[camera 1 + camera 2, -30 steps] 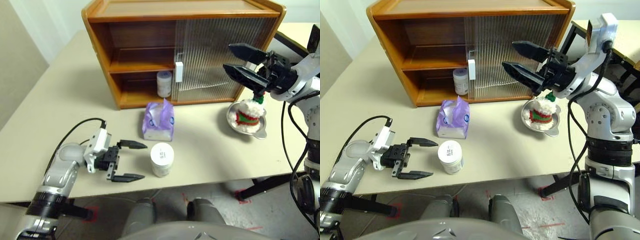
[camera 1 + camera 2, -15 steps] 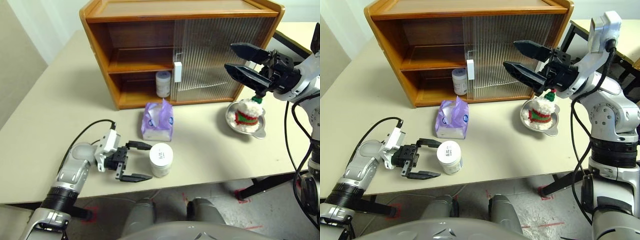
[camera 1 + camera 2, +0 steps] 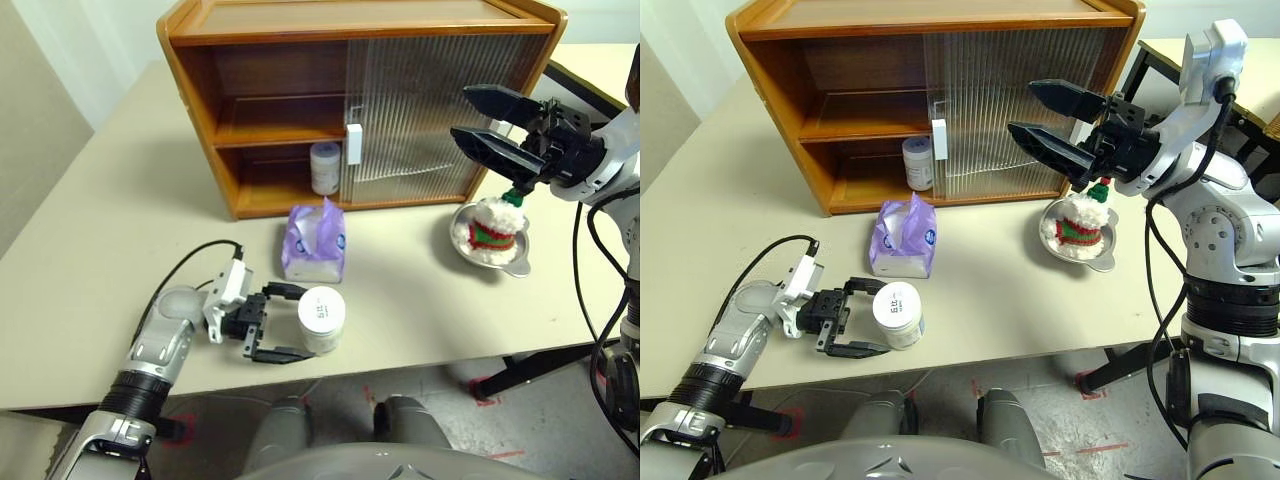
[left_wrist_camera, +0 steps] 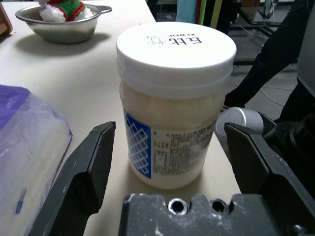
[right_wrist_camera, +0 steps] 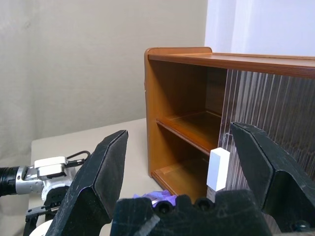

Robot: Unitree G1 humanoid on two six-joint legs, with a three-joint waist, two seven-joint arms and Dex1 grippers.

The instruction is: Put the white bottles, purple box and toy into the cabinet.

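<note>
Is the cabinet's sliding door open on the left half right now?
Open. The ribbed door covers the right half of the cabinet; the left side shows both bare shelves, with a white bottle standing on the lower one.

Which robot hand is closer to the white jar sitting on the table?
The left. The left gripper has its open fingers on either side of the white jar on the table. The right gripper hangs open far off, above the toy.
</note>
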